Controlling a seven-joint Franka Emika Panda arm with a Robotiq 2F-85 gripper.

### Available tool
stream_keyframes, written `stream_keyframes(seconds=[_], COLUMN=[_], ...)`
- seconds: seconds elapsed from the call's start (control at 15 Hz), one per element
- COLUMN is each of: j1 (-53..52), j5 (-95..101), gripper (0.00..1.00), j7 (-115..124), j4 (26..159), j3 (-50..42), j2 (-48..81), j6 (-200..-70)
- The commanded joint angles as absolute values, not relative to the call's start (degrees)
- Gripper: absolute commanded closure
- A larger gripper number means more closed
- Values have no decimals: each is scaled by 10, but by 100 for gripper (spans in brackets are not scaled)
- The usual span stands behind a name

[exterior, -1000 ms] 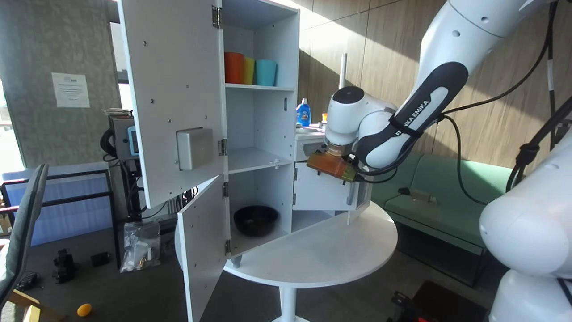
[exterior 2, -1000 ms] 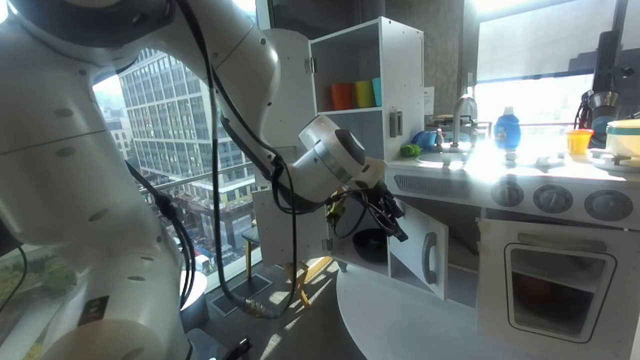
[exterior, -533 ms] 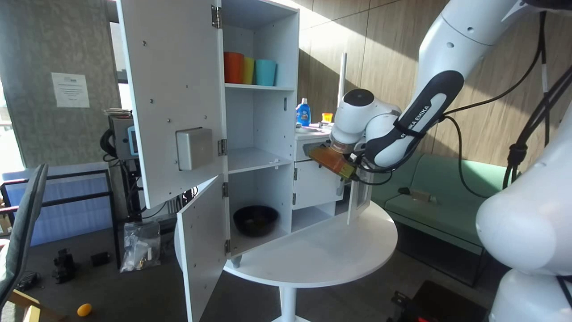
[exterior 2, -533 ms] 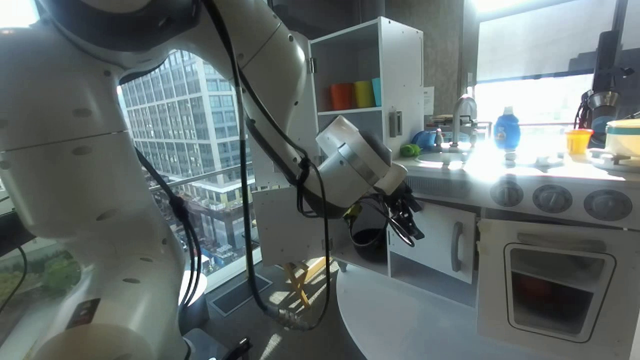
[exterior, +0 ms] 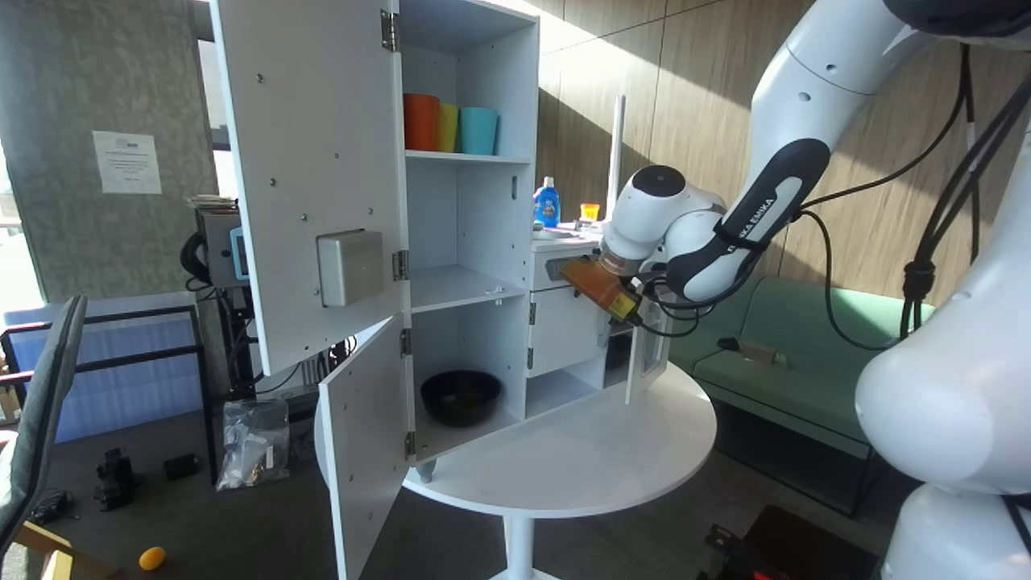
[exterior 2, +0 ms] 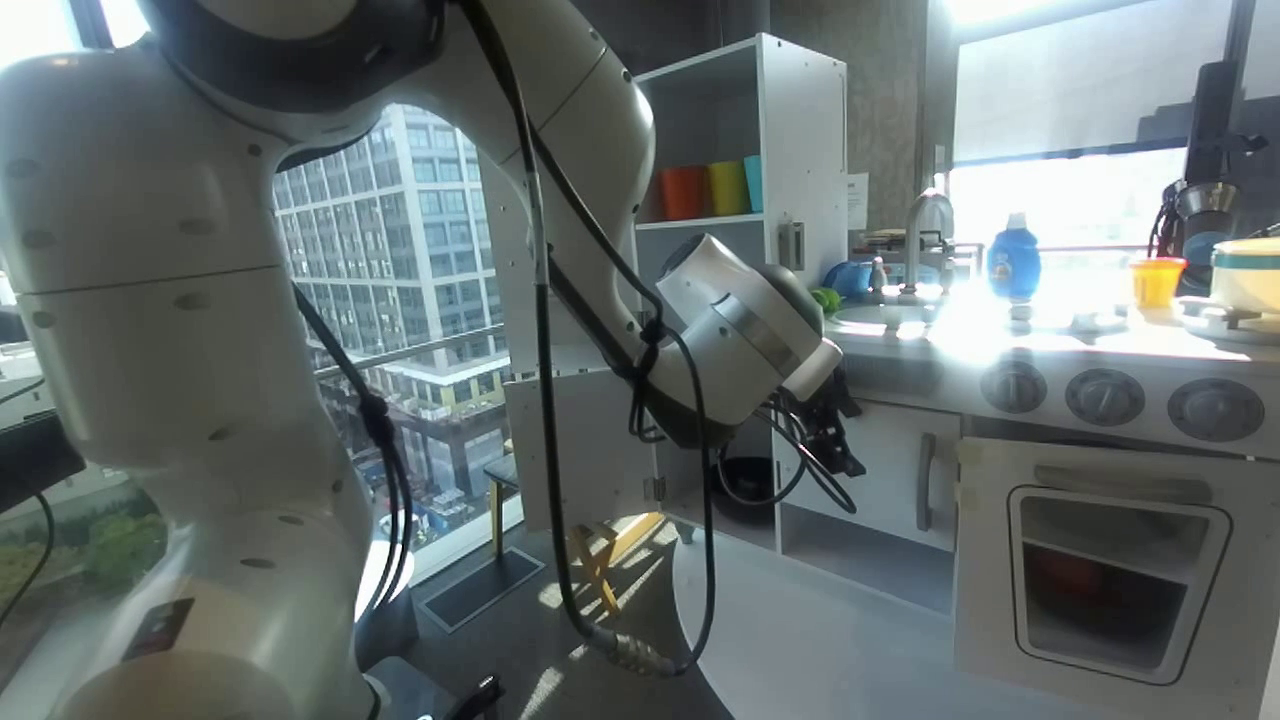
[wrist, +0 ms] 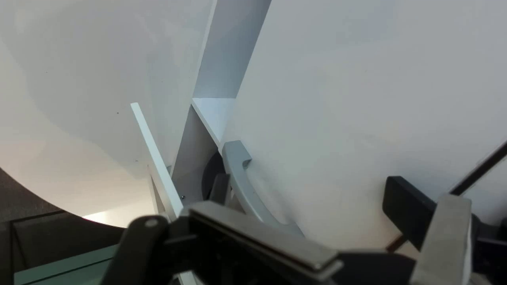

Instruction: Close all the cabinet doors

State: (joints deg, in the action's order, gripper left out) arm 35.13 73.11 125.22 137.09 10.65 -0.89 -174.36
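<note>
The tall white cabinet's upper door (exterior: 314,145), with its grey square panel, and its shorter lower door (exterior: 366,451) both stand wide open in an exterior view. The lower door also shows behind the arm (exterior 2: 590,440). A smaller white door (exterior 2: 890,470) under the sink counter sits almost flush with its frame; I cannot tell if it is fully shut. Its grey handle (wrist: 247,190) shows in the wrist view. My gripper (wrist: 311,190) is open at this small door, one finger just outside the handle, the other over the panel. It also shows in an exterior view (exterior 2: 838,440).
The oven door (exterior 2: 1100,570) with a dark window stands open; its edge (wrist: 156,158) is close to my gripper. A black bowl (exterior: 461,397) sits in the lower compartment, cups (exterior: 479,130) on the top shelf. A round white table (exterior: 580,467) is underneath.
The small handled door has swung from partly open to almost flush. My gripper has moved with it towards the counter. The two tall cabinet doors have not moved.
</note>
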Motion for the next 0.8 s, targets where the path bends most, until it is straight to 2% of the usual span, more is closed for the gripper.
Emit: stream_keyframes(seconds=[0.0, 0.73], j1=[356, 344], j5=[723, 435], gripper=[0, 0], j7=[1257, 1073], j4=[1362, 1527], j3=[100, 50], j2=[-1, -111], j6=[-1771, -1805])
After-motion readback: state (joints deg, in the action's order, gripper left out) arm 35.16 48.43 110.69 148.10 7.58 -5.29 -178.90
